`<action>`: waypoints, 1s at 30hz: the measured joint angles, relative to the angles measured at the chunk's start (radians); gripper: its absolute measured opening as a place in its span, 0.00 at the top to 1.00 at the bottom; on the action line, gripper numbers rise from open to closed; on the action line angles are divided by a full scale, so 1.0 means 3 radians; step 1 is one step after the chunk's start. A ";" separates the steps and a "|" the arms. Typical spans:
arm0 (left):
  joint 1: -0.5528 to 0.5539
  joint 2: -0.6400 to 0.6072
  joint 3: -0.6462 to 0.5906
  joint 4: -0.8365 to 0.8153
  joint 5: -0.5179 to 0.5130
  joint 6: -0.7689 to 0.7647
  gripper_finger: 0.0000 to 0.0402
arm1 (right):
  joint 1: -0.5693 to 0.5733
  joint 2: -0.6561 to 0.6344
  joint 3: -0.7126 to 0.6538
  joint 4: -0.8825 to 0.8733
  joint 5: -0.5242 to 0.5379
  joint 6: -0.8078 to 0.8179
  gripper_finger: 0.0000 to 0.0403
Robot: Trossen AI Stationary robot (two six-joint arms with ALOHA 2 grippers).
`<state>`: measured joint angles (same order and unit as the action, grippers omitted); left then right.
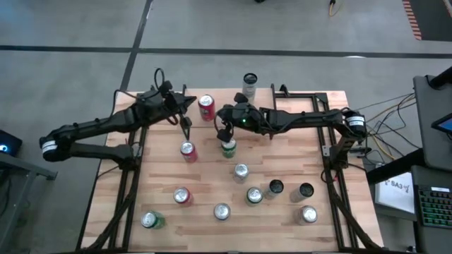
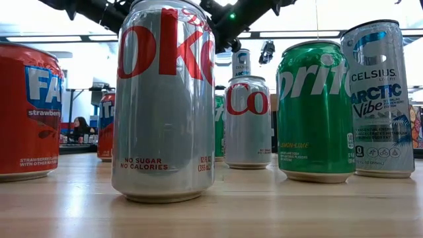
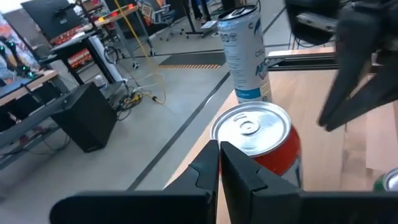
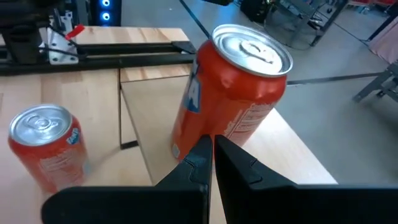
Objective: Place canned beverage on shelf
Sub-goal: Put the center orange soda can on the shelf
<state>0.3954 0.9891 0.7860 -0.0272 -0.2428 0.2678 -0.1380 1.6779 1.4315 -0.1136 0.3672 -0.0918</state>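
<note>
Both claws pinched fully shut and empty. Left claw (image 3: 219, 163) poised just short of a red can (image 3: 258, 134), tips level with its rim and apparently not touching. Right claw (image 4: 212, 142) close in on the same can from the other side, holding nothing either.

Red can upright near the back edge of the counter (image 1: 282, 219). Seems to stand on the pale board of the shelf (image 4: 149, 106) in the right wrist view, though hard to confirm from overhead. Tall silver-and-blue can (image 3: 245, 53) just behind it, a second red can (image 4: 43, 146) nearer the front, a green can (image 1: 228, 147) right under the right arm. Several more cans scattered over the front half.

Probably a placement finished, or about to be checked, with nothing gripped. To do this step well:

- Draw the left claw straight back along its own line, away from the can, before lifting or swinging. A sideways sweep risks clipping the rim and tipping a light, tall-sided can.
- Keep the right claw still or ease it off in the opposite direction, never both pushing toward the can at once.
- Mind the tall can behind and the green can below the right arm.
- If a regrasp proves necessary, open wide first, then close around the can's middle, not the lid.
</note>
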 joint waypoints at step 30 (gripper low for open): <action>0.0008 0.0281 -0.0001 0.0329 -0.0032 0.0025 1.00 | -0.0086 0.0135 -0.0002 0.0300 -0.0001 -0.0179 0.98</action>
<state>0.3977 1.0732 0.7856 0.0715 -0.2523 0.2752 -0.1638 1.7184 1.4307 -0.0235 0.3668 -0.1454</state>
